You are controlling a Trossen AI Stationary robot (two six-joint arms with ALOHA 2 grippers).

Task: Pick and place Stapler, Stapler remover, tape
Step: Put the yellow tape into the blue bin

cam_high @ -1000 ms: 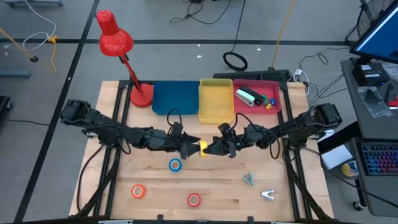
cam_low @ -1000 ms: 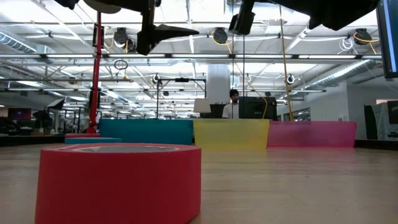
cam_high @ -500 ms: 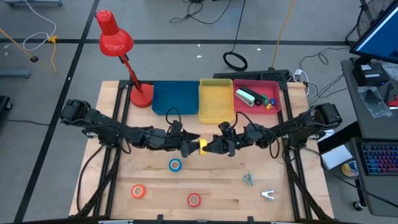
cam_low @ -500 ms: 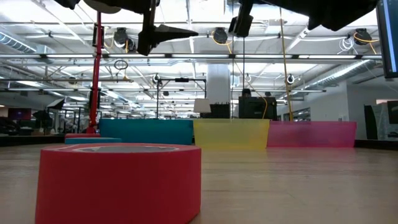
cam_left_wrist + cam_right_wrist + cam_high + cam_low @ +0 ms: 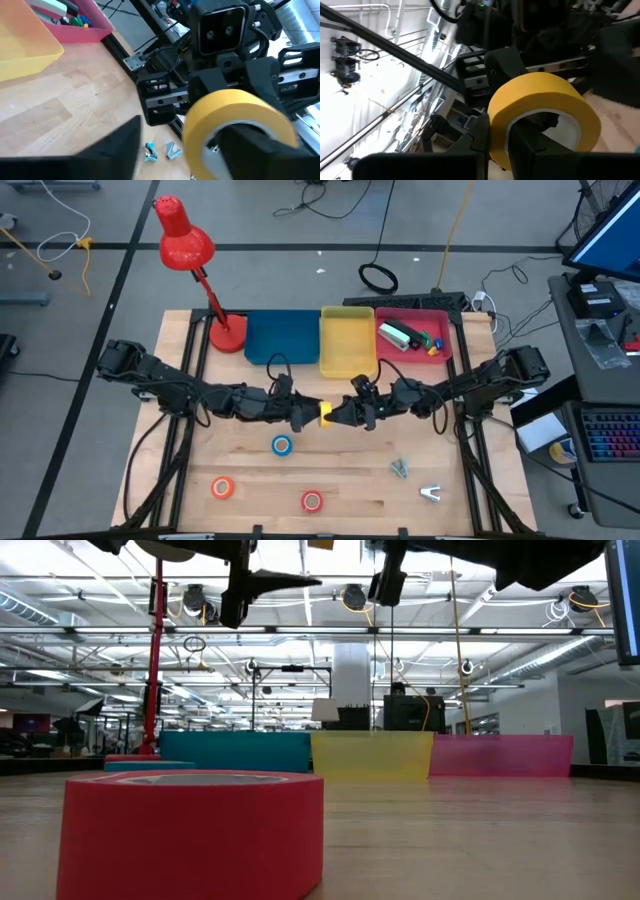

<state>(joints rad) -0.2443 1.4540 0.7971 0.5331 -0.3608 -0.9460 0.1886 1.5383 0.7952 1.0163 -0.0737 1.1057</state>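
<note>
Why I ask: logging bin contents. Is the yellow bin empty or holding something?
Empty: in the high view the yellow bin shows only its bare floor, while the pink bin beside it holds several items.

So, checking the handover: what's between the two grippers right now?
The yellow tape roll sits between the left gripper and the right gripper, above the table; the high view shows it.

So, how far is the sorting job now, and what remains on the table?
Done: some items lie in the pink bin. In hand: the right gripper holds the yellow tape over mid-table, jaws shut on its wall; the open left gripper meets it. Left: blue tape, orange tape, red tape and two small metal tools.
</note>
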